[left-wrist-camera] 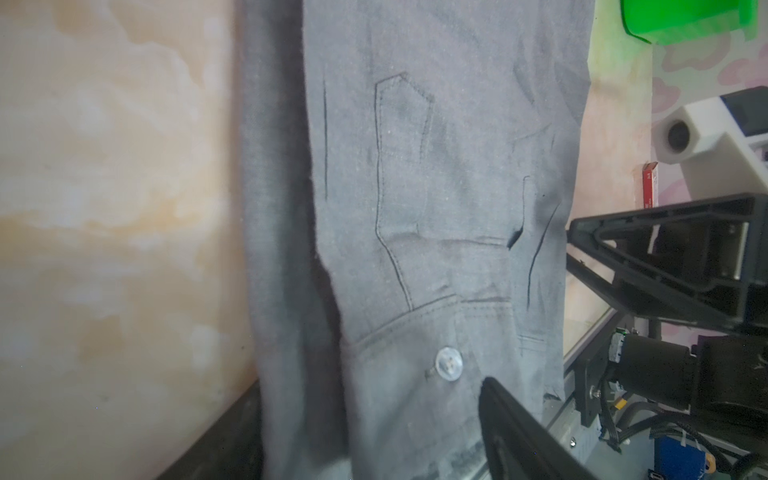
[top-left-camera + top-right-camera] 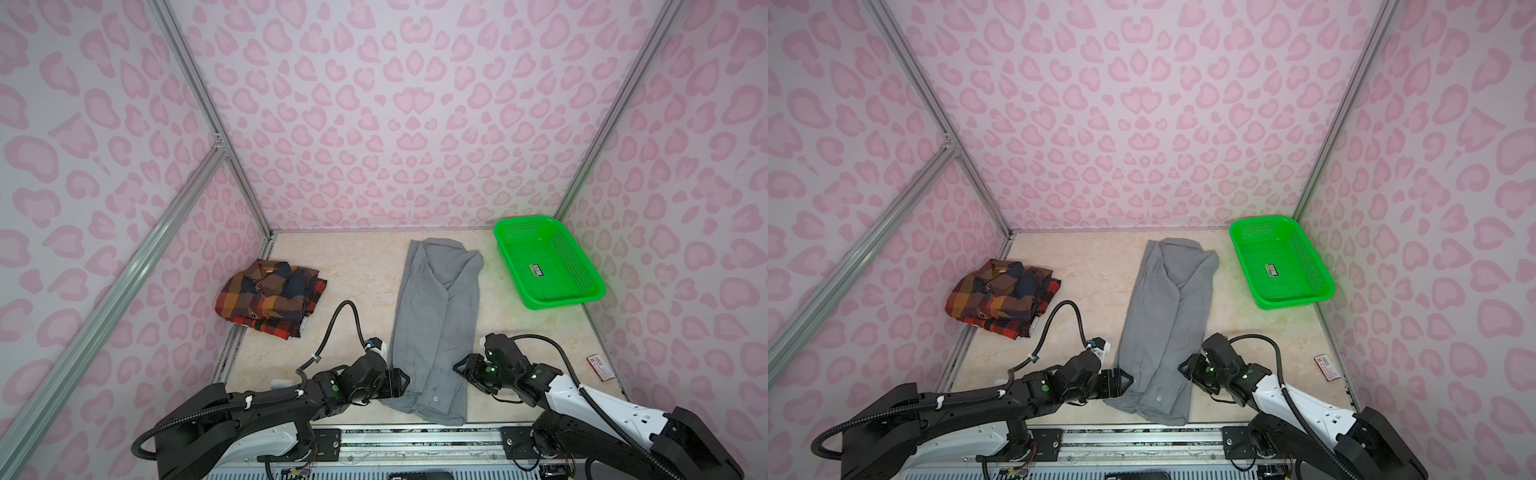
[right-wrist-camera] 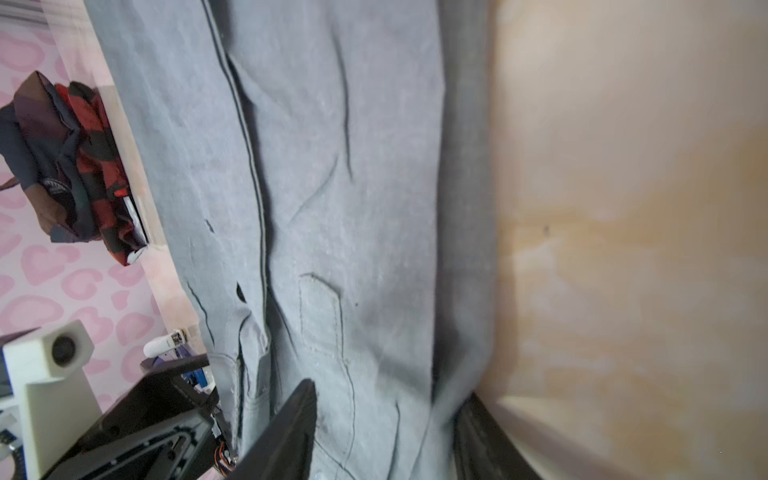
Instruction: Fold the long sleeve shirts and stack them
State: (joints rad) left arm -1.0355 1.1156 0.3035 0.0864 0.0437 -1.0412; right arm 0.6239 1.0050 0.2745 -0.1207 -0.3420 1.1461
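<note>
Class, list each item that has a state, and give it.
gray shirt: folded into a long strip, flat.
plaid shirt: folded, lying apart.
green basket: upright, no shirts inside.
left gripper: jaws open astride gray shirt's edge.
right gripper: jaws open astride its opposite edge.

tops: overhead, facing down | wrists: close, both on gray shirt (image 1: 415, 208)

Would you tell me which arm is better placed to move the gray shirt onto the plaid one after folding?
Left, probably: the plaid shirt lies on that arm's side, and the left gripper is at the gray shirt's edge nearest it; the right arm must reach across.
</note>
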